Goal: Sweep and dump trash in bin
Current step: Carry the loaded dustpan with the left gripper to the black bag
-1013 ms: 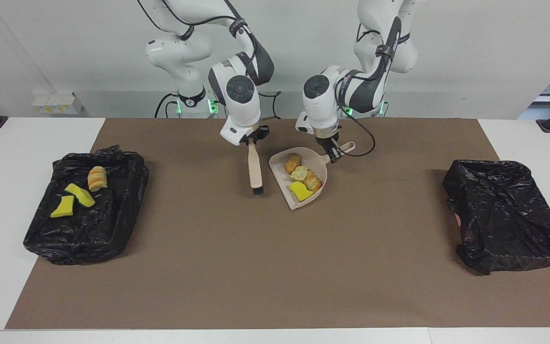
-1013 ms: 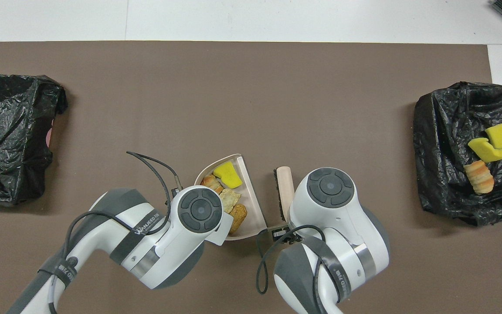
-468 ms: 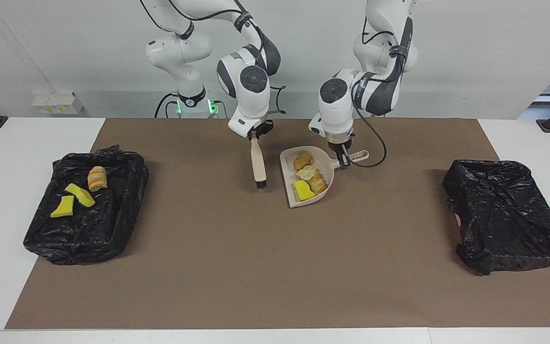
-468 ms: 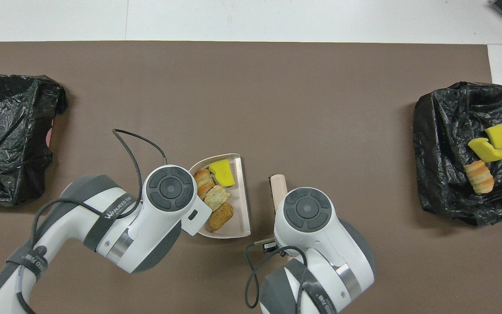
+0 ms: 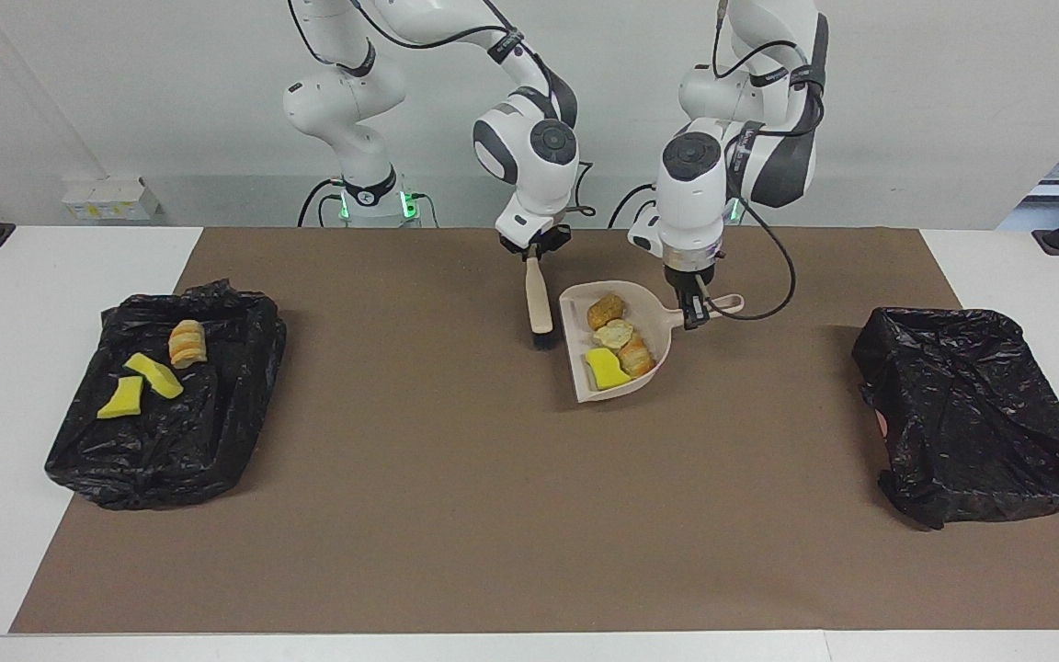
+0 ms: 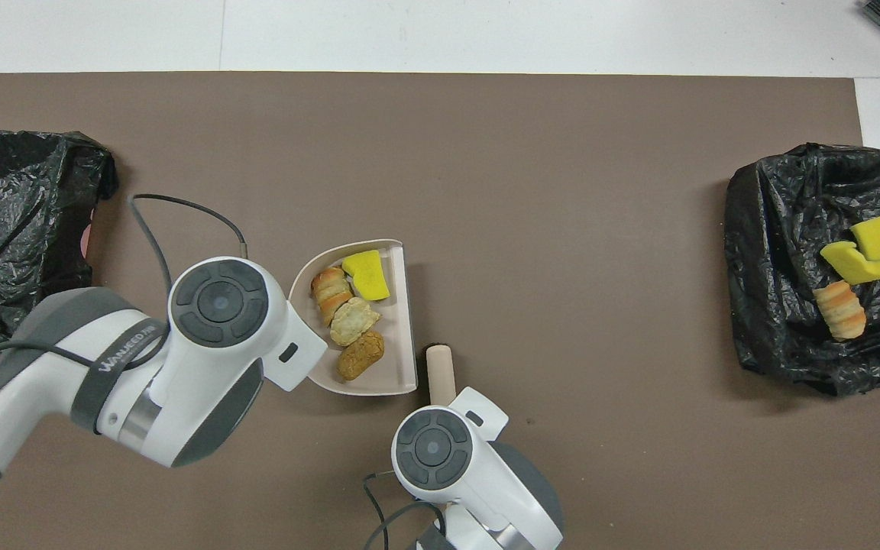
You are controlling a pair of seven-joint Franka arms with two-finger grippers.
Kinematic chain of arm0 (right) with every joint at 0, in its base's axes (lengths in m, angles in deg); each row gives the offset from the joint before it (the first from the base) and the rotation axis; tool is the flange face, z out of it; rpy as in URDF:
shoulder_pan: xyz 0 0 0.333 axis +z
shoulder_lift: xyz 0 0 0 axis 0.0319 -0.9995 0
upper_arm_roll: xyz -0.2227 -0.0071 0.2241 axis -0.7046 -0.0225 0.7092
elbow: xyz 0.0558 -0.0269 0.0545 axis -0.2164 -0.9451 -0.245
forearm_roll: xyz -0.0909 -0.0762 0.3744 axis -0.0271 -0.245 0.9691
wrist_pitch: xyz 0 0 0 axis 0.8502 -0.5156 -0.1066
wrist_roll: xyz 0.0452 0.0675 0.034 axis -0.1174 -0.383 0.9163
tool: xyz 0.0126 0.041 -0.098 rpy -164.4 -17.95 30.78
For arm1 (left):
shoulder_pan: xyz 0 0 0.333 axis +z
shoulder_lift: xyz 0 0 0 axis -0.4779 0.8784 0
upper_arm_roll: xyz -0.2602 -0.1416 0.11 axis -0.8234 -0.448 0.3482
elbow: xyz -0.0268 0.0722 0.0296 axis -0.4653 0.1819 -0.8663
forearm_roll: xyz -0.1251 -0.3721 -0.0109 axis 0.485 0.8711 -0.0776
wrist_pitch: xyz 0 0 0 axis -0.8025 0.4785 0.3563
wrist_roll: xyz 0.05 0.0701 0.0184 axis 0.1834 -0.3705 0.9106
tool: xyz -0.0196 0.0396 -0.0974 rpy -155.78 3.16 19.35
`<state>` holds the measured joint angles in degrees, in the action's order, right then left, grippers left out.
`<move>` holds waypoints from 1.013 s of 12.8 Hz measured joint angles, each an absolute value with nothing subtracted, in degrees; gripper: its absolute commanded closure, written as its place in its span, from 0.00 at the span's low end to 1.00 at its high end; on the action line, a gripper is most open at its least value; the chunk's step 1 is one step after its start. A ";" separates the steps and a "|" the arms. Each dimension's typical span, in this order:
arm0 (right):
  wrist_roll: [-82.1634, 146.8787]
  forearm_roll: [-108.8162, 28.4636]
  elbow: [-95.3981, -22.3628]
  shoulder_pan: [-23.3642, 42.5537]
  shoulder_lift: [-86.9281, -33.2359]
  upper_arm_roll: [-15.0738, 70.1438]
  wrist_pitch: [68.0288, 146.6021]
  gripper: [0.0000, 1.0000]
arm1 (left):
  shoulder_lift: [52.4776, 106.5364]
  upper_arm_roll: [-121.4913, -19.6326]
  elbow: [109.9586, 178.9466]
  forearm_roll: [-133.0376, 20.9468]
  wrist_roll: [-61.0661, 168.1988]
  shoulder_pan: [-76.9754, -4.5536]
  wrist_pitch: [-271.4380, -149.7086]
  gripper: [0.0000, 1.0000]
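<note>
The left gripper (image 5: 693, 311) is pinched on the handle of the beige dustpan (image 5: 585, 308), and over the past second it has carried the loaded pan off the middle of the brown mat (image 5: 493, 506) toward the left arm's end of the table. In the facing view the pan is raised off the mat and roughly level. It is now closer to the empty black-bagged bin (image 5: 975, 414) at that end, though still well apart from it.

Four pieces of trash ride in the pan: one yellow sponge chunk (image 5: 607, 368) near the open lip and three bread pieces (image 5: 620, 335) in a row up toward the handle. None has slid out during the move; the overhead view shows all four inside the rim (image 6: 408, 321).

The right gripper (image 5: 537, 250) is clamped shut on the handle of the beige brush (image 5: 540, 299), which hangs bristles down just beside the pan. It has drawn back toward the robots, and the bristles now look clear of the mat.

The other black-bagged bin (image 5: 244, 405), at the right arm's end, already holds two yellow sponge chunks (image 5: 139, 384) and one bread roll (image 5: 187, 342).

No loose trash is left on the mat, so sweeping looks finished. What remains, I judge, is carrying this pan over a bin and tipping it; keeping it level on the way matters, since the sponge sits close to the open edge.
</note>
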<state>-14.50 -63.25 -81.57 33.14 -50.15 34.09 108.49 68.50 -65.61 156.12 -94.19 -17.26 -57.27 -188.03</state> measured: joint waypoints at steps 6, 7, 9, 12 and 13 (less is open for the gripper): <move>-14.73 -63.31 -80.34 33.68 -50.17 33.71 106.16 0.00 | 65.84 -65.47 155.03 -95.34 -25.76 -47.20 -187.68 1.00; -14.73 -63.37 -79.43 33.57 -49.96 33.39 104.64 0.00 | 65.88 -65.46 154.21 -95.37 -27.99 -44.95 -187.68 1.00; -14.35 -65.07 -76.59 31.86 -48.85 33.08 101.32 0.00 | 65.98 -65.44 152.19 -95.40 -33.64 -39.80 -187.69 1.00; -7.94 -67.09 -70.80 25.88 -46.81 32.91 95.06 0.00 | 66.94 -65.40 148.14 -95.40 -39.13 -32.46 -187.70 1.00; -4.25 -68.02 -68.35 23.24 -46.43 32.86 92.54 0.00 | 67.77 -65.40 146.49 -95.40 -40.98 -30.22 -187.69 1.00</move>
